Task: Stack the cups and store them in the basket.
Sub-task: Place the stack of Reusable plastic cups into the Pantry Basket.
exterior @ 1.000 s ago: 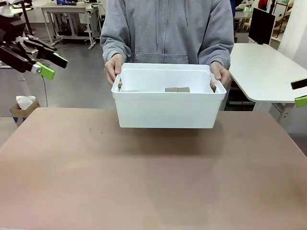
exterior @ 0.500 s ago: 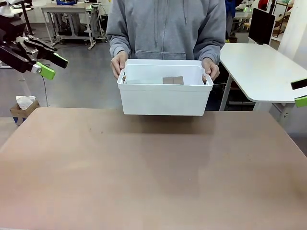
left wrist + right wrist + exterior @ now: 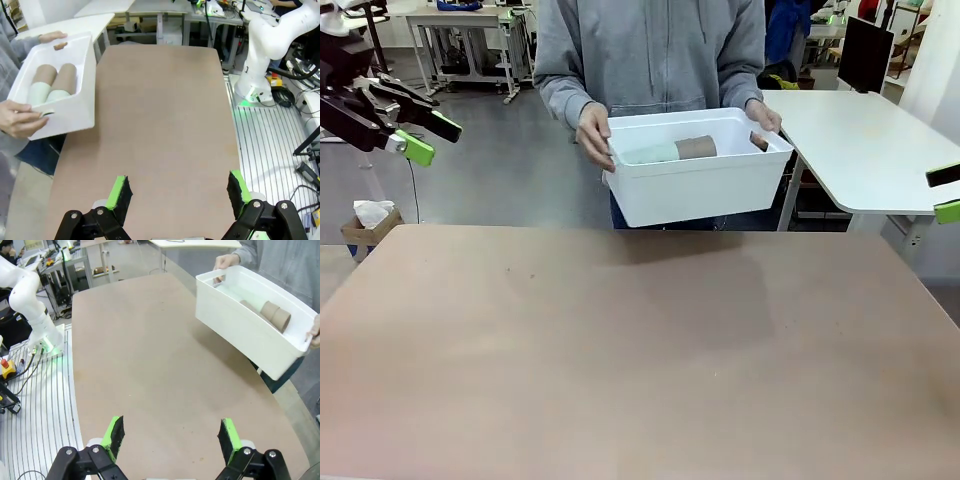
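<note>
White rectangular plastic basket point(image 3: 698, 185) with smooth walls and rolled rim sits upper centre of the front view, lifted clear of the table, tilted with its opening toward the camera. In the left wrist view it's upper left point(image 3: 75, 107); in the right wrist view, upper right point(image 3: 240, 325).

Inside: two stacks of matte tapered cups lying on their sides, side by side. Left wrist view shows two tan-brown ends point(image 3: 59, 77) nearer the far wall and two pale mint green ends point(image 3: 47, 94) toward the near wall. Front view shows one mint section point(image 3: 645, 153) running into one brown section point(image 3: 696, 147). Count of cups per stack can't be read; probably several nested, rims too small to separate.

The person's two hands grip the basket at its short ends: one at centre-left of the front view point(image 3: 593, 135), one at the upper-right corner of the basket point(image 3: 763, 115). Grey hooded sweatshirt point(image 3: 650, 55) behind it.

Brown table top point(image 3: 640, 350) fills the lower half of the front view.

Left gripper point(image 3: 176, 192) at bottom of its wrist view, jaws spread wide, holding nothing; it hangs at the upper left of the front view point(image 3: 425, 135). Right gripper point(image 3: 171, 437) likewise fully spread and empty; green pads point(image 3: 946, 208) just poke in at the right edge of the front view.
</note>
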Tool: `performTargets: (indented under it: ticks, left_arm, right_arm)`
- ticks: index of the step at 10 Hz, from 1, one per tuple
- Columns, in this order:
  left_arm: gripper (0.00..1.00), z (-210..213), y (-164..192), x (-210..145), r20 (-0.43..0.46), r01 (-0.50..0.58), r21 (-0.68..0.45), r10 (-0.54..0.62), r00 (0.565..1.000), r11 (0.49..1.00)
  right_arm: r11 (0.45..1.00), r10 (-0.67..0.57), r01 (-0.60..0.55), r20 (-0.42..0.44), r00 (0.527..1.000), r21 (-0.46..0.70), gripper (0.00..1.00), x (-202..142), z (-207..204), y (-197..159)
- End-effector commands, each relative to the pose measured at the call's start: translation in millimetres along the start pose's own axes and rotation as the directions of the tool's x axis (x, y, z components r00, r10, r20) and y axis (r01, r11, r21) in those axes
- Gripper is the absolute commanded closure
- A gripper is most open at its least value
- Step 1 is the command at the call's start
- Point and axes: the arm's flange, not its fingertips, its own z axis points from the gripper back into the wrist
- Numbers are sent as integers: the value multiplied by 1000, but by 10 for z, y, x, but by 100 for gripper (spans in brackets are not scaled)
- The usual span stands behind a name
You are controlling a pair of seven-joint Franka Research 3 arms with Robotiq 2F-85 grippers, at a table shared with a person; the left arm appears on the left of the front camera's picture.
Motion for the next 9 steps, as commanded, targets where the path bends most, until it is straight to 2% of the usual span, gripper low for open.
performTargets:
  ticks: [1, 9]
  left_arm:
    - [0, 20, -8, 28, -5, -8, -6, 8, 1000, 1000]
    - [0, 20, -8, 28, -5, -8, -6, 8, 1000, 1000]
  right_arm:
    - [1000, 12, -12, 18, 1000, 1, 0, 10, 4, -13]
    - [1000, 12, -12, 18, 1000, 1, 0, 10, 4, -13]
